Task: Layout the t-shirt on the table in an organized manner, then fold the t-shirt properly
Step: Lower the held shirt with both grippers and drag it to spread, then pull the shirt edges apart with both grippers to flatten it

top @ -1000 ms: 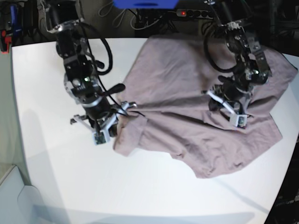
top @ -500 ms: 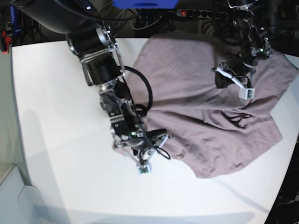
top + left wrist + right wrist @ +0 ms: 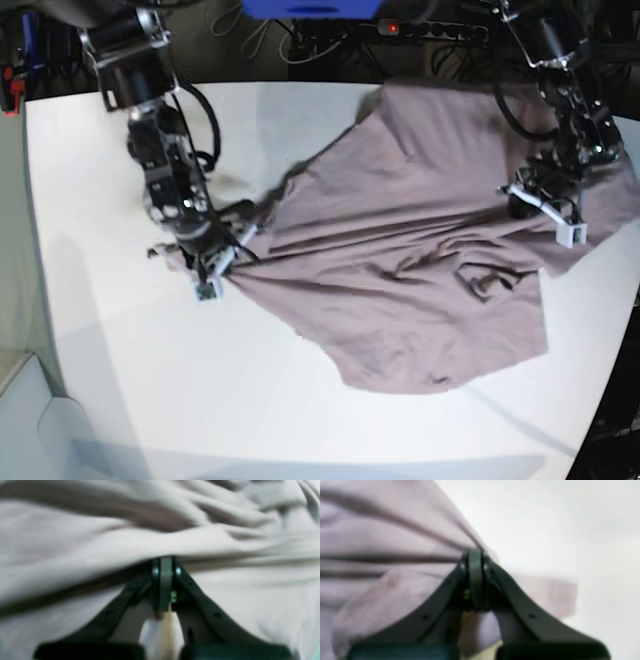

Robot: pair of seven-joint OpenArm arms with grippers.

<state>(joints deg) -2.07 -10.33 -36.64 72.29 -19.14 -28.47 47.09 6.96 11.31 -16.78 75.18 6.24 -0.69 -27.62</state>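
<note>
The mauve-pink t-shirt (image 3: 400,270) lies wrinkled over the right half of the white table (image 3: 150,380), drawn out to a point at the left. My right gripper (image 3: 228,262), on the left of the base view, is shut on that left corner. In the right wrist view its jaws (image 3: 475,555) pinch the taut cloth (image 3: 382,555) above bare table (image 3: 545,517). My left gripper (image 3: 518,203) stands over the shirt's right part. Its jaws (image 3: 163,563) are shut on a fold of the cloth (image 3: 100,542).
Behind the table's far edge are dark cables, a power strip with a red light (image 3: 400,28) and a blue object (image 3: 310,8). The shirt reaches close to the table's right edge. A pale ledge (image 3: 30,410) sits at the lower left.
My right gripper has swung back to the left with the shirt's corner, pulling the cloth out wide and flatter. My left gripper has shifted right and slightly down with its fold.
</note>
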